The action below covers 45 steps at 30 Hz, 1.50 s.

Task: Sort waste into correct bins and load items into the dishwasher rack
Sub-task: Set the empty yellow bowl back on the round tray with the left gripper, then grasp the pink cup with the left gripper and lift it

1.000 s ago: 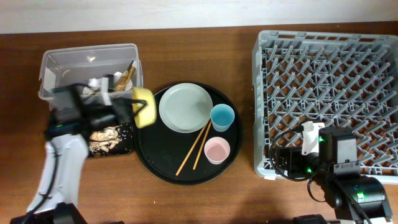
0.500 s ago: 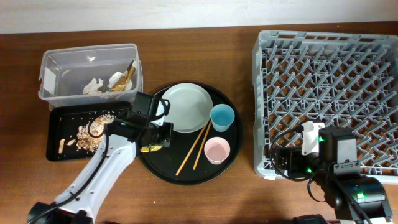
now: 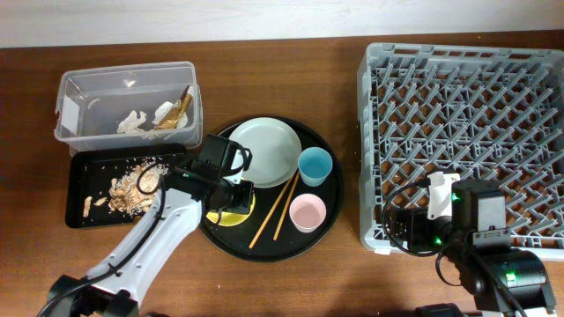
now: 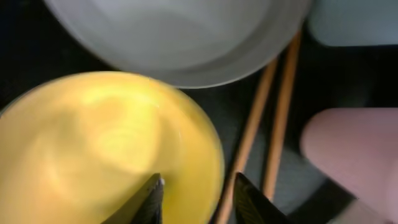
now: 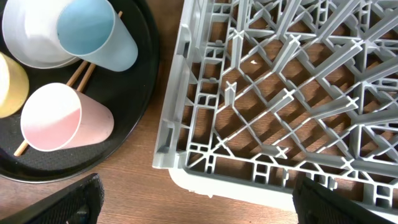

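My left gripper [image 3: 232, 194] is opening on the rim of the small yellow bowl [image 3: 231, 217], which is on the round black tray. In the left wrist view one finger is inside the bowl [image 4: 106, 149] and one outside, gripper [image 4: 199, 200]. The grey-green plate [image 3: 263, 151], blue cup [image 3: 315, 165], pink cup [image 3: 307, 212] and chopsticks [image 3: 278, 209] lie beside it. Food scraps [image 3: 132, 180] lie in the shallow black tray [image 3: 81, 201]. White paper [image 3: 134, 121] and gold foil [image 3: 176, 110] are in the clear tub [image 3: 128, 72]. My right gripper [image 5: 199, 202] is open and empty at the near-left corner of the rack [image 3: 467, 123].
The round black tray [image 3: 264, 245] sits between the bins and the rack. The right wrist view shows the rack corner [image 5: 186, 155], the pink cup [image 5: 59, 124] and the blue cup [image 5: 93, 31]. Bare wooden table lies in front.
My left arm swung right from over the black tray to the round tray, carrying the yellow bowl. Food scraps now lie in the black tray. The right arm has not moved.
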Motion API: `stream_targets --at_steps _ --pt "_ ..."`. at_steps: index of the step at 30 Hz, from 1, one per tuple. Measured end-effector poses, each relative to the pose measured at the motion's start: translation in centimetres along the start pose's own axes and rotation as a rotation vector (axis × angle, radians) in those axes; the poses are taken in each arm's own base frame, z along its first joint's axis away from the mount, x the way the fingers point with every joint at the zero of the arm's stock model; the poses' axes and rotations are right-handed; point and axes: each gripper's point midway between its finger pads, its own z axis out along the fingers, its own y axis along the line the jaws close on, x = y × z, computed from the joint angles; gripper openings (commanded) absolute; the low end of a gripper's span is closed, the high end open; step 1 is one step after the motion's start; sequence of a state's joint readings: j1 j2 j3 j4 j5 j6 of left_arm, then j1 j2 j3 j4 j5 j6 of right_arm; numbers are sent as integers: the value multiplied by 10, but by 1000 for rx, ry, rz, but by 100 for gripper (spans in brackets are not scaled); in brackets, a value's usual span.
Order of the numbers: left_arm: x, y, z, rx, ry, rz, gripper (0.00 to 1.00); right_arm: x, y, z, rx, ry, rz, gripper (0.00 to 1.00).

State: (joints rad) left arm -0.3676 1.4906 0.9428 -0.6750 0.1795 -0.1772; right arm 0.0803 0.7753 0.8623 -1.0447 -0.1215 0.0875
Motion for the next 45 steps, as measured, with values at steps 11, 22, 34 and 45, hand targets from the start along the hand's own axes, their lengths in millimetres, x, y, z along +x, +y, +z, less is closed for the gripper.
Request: stream_targets --at_steps 11,22,34,45 --pt "-25 -79 -27 262 -94 198 54 0 0 0 0 0 0 98" --pt "18 -103 30 252 113 286 8 0 0 0 0 0 0 98" --pt "5 -77 19 206 75 222 0 0 0 0 0 -1 3 98" --pt "-90 -89 -109 816 -304 62 0 -56 71 8 -424 -133 -57 98"
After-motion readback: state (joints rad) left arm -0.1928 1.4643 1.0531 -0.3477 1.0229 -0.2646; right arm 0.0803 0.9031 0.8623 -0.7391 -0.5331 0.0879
